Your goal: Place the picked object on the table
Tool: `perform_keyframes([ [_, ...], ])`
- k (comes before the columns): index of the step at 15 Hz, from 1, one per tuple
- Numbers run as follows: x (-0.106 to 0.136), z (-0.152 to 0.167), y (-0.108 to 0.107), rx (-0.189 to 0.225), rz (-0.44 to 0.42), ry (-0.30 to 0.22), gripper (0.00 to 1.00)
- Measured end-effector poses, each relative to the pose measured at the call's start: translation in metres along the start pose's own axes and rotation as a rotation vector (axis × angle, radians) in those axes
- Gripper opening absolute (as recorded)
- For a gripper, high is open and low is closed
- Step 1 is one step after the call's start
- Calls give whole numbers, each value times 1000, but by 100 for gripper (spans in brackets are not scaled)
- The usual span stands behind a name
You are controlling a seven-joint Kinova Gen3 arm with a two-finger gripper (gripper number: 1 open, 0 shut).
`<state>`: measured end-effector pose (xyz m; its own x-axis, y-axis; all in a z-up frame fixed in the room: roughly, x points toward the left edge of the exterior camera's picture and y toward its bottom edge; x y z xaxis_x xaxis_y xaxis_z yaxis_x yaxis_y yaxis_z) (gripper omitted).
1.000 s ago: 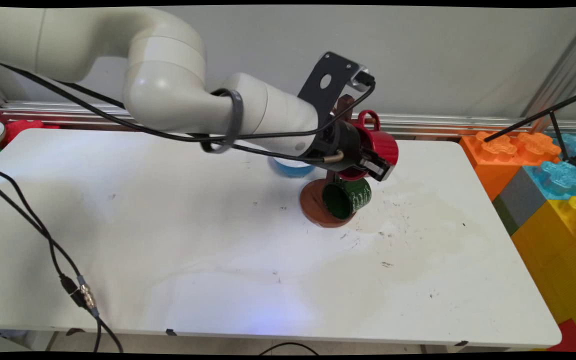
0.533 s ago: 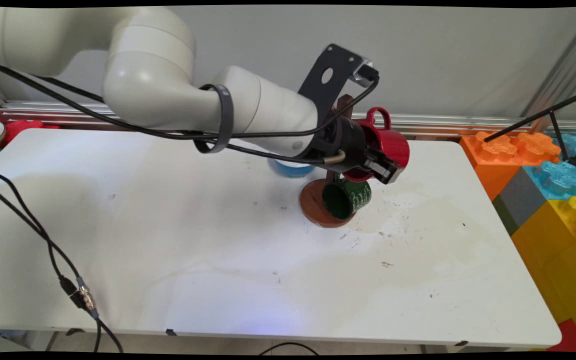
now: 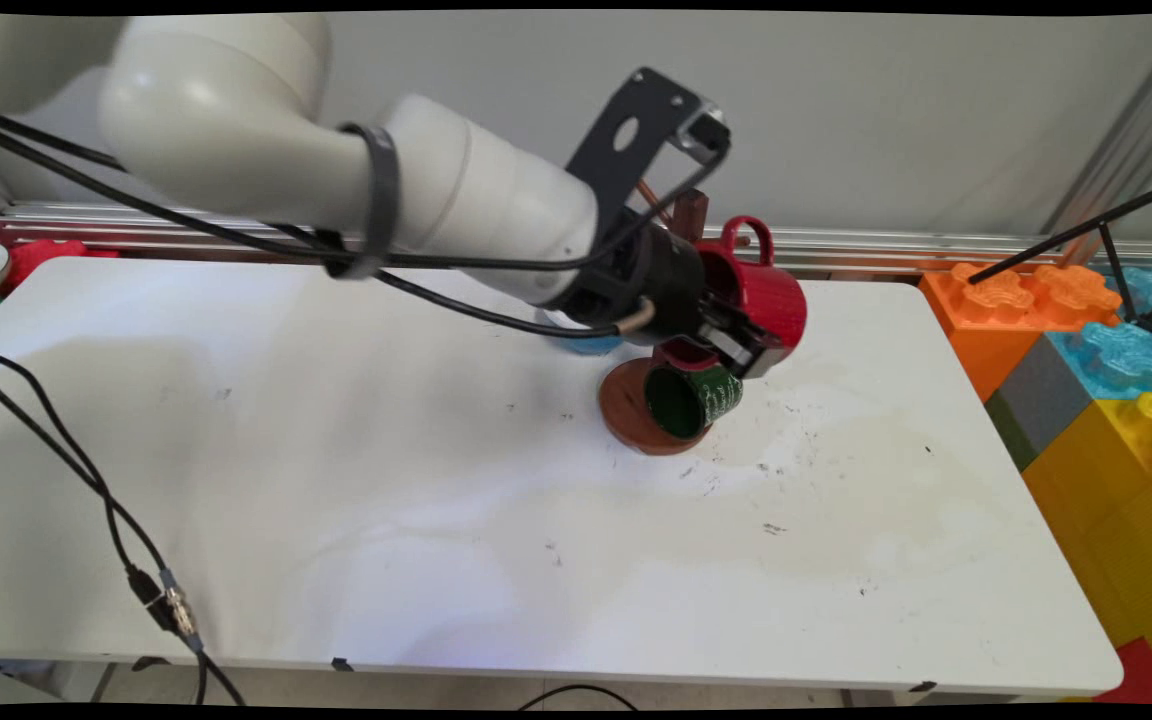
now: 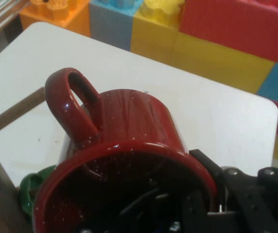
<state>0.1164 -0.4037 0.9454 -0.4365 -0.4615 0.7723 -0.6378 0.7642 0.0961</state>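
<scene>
The fingers are clamped on the rim of a red mug [image 3: 761, 300], one inside it and one outside. The gripper [image 3: 731, 335] holds it in the air at about 1 o'clock from a green mug [image 3: 696, 398] hanging on a brown mug stand [image 3: 631, 410].

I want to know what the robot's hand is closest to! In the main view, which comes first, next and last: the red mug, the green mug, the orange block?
1. Red mug: held in the gripper.
2. Green mug: just below, on the brown stand.
3. Orange block: far right, past the table's edge.
</scene>
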Motion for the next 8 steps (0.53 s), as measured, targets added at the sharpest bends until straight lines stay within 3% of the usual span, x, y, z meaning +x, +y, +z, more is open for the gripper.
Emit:
perform_keyframes([
  [4, 0, -29, -10, -31, 77, -57, 0],
  [8, -9, -60, -20, -63, 197, -164, 0],
])
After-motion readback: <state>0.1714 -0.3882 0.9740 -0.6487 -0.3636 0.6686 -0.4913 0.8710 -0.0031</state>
